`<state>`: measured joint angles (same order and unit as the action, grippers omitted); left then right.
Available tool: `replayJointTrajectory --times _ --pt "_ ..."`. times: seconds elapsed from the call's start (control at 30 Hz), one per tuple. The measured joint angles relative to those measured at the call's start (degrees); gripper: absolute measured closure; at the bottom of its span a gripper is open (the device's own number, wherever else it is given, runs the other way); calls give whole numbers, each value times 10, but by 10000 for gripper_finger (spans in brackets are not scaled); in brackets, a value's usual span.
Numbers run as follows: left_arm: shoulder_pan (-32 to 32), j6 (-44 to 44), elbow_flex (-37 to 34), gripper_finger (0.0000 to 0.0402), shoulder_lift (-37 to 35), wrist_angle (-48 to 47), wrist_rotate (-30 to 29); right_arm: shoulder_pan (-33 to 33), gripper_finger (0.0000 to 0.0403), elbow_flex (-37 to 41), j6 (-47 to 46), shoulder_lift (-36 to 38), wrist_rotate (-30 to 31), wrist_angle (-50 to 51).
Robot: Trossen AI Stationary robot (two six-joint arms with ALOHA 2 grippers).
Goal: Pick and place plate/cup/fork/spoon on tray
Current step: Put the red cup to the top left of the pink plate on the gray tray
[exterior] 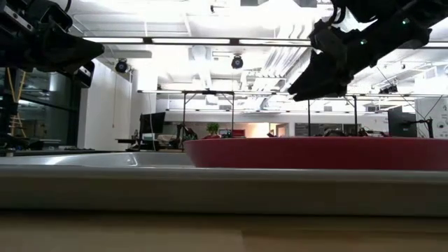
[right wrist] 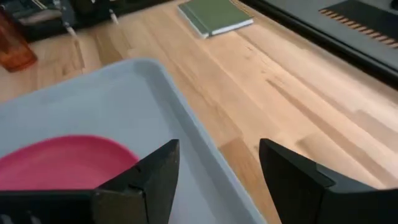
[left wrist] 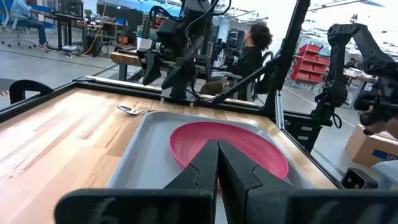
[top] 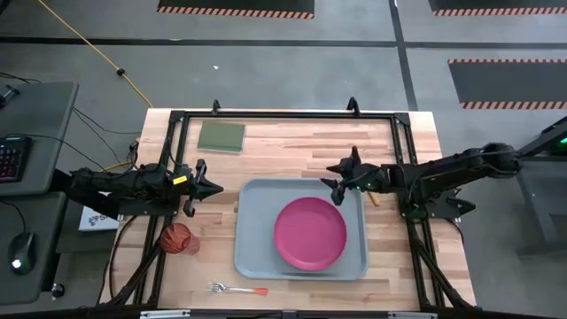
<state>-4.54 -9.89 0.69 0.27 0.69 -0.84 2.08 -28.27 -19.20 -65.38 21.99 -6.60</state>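
Plate (top: pixel 310 234) lies flat inside the tray (top: pixel 252 257), toward the tray's right half, just below and inboard of the right gripper (top: pixel 335 176). Nothing else sits in the tray. Right gripper hangs above the tray's far right corner with its fingers (right wrist: pixel 155 180) spread wide and nothing between them; the right wrist view looks past them onto the tray rim and bare wood.

Judged step: plate placement looks done, claw empty and clear of it. Three items remain outside. Spoon (top: pixel 373 198) lies on the table just outside the tray's right rim, right beside the right claw and partly under that arm, so it reads as the nearest candidate. Cup (top: pixel 178 238) stands well across the tray from the right claw, just below the left gripper (top: pixel 213 188). Fork (top: pixel 236 289) lies near the front edge, left of the tray's near corner.

Left gripper waits closed and empty beside the tray's left rim.

Next move, as I judge it: lower onto the spoon handle. Thin and flat against the wood, it calls for a low, well-aligned pinch close to the tray rim.

Surface: pale wooden tabletop in a black frame; green pad (top: pixel 221 136) at the far left. Beyond: grey floor, benches, a seated person (left wrist: pixel 252 53).
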Motion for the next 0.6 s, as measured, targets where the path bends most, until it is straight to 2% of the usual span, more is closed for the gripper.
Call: replayJointTrajectory --times 0.4,0.6 --pt "0 0 0 401 0 0 0 -41 190 1 65 2 19 30" --pt "0 0 0 401 0 0 0 -41 190 82 32 23 45 -14"
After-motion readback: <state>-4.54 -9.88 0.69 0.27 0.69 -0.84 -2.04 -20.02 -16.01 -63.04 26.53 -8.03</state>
